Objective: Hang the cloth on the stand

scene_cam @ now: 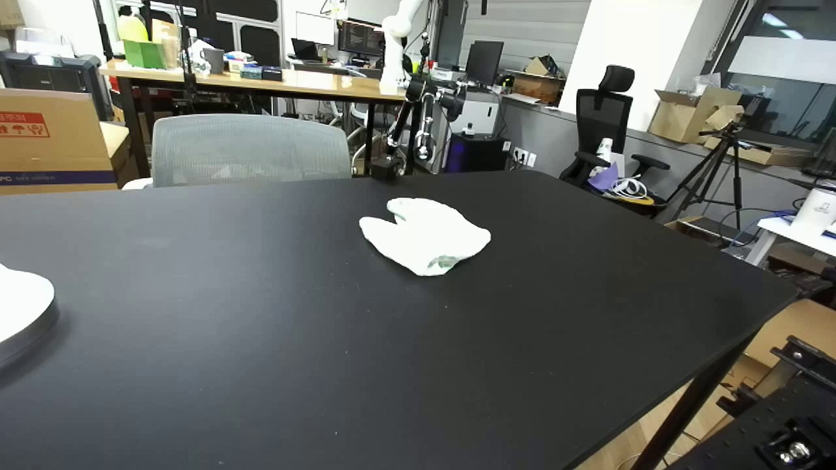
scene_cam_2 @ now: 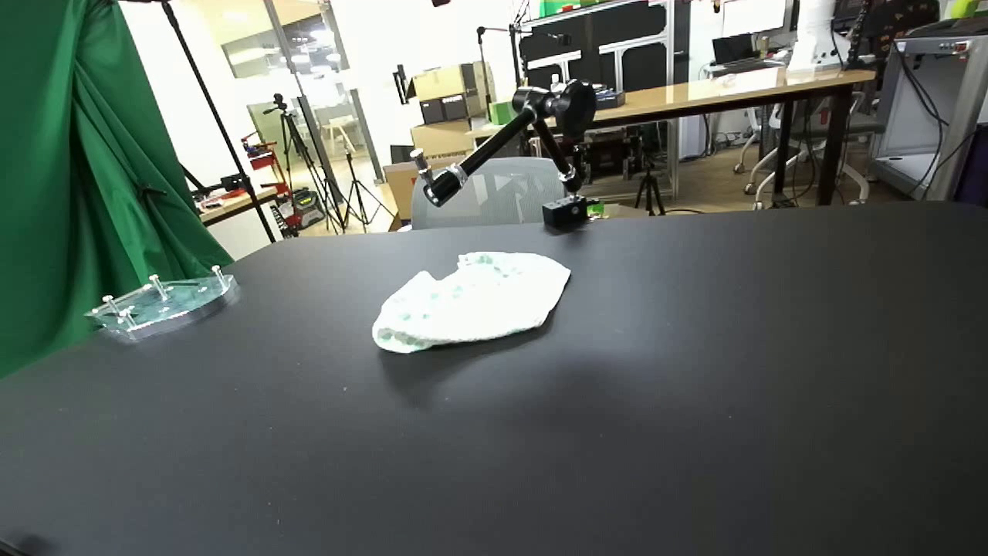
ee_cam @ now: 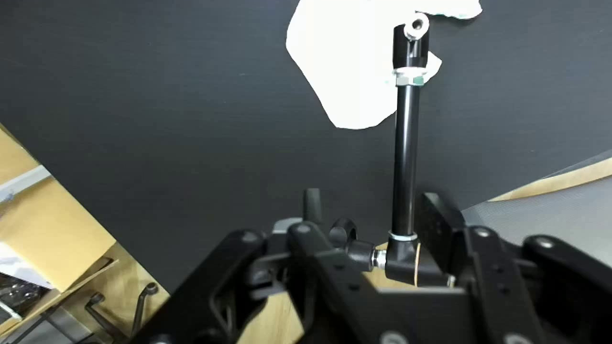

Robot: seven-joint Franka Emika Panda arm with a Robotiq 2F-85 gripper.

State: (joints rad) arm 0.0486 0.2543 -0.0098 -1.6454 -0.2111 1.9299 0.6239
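A white cloth with green spots (scene_cam: pixel 428 235) lies crumpled on the black table in both exterior views (scene_cam_2: pixel 486 297). In the wrist view the cloth (ee_cam: pixel 349 62) is at the top. The stand is a black jointed arm on a small block at the table's far edge, in both exterior views (scene_cam: pixel 427 117) (scene_cam_2: pixel 498 154). In the wrist view the stand's rod (ee_cam: pixel 406 157) runs up across part of the cloth. My gripper (ee_cam: pixel 372 203) is open, its fingers apart above the table edge. The stand's lower joint shows between the fingers. The gripper is out of both exterior views.
The black table (scene_cam: pixel 274 365) reaches its far edge beside the stand. A grey mesh chair (scene_cam: pixel 251 150) stands behind it. A clear plate with bolts (scene_cam_2: pixel 166 305) lies near the green curtain (scene_cam_2: pixel 85 177). A white rounded object (scene_cam: pixel 23 303) sits at the table's left in an exterior view.
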